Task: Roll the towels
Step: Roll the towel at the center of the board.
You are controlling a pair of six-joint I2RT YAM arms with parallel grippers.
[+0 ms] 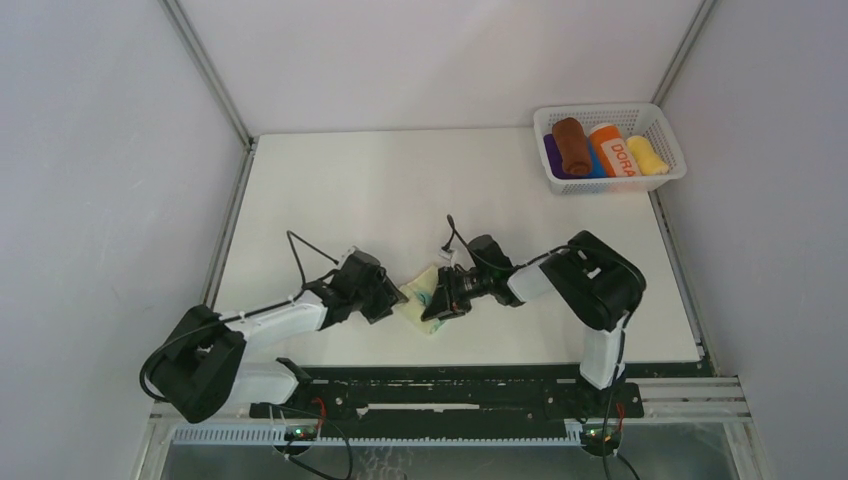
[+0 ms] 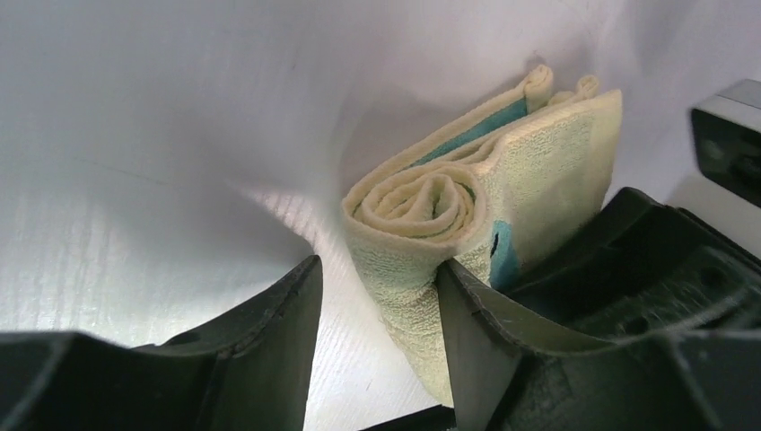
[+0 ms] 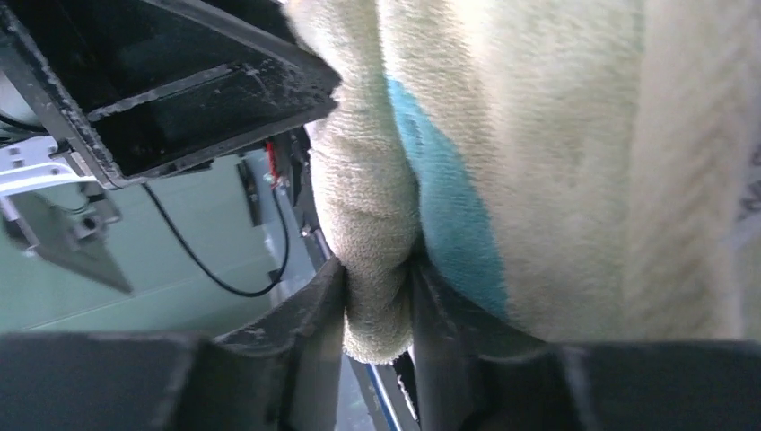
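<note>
The teal and pale-cream towel [image 1: 420, 293] lies partly rolled near the table's front edge, between both grippers. In the left wrist view its coiled end [image 2: 422, 202] faces me. My left gripper [image 2: 379, 268] is open around that end: the right finger touches the cloth and a gap shows at the left finger. My right gripper [image 3: 377, 265] is shut on a cream fold of the towel [image 3: 538, 135], with both fingers pressing it. From above, the left gripper [image 1: 390, 298] and the right gripper [image 1: 441, 300] meet at the towel. The rust-brown towel [image 1: 572, 146] lies rolled in the basket.
A white basket [image 1: 615, 183] at the back right corner holds purple, blue, orange "DORA" [image 1: 616, 152] and yellow [image 1: 647, 155] rolls beside the brown one. Grey walls close in the table on three sides. The left arm's black body [image 3: 179, 81] shows close by in the right wrist view.
</note>
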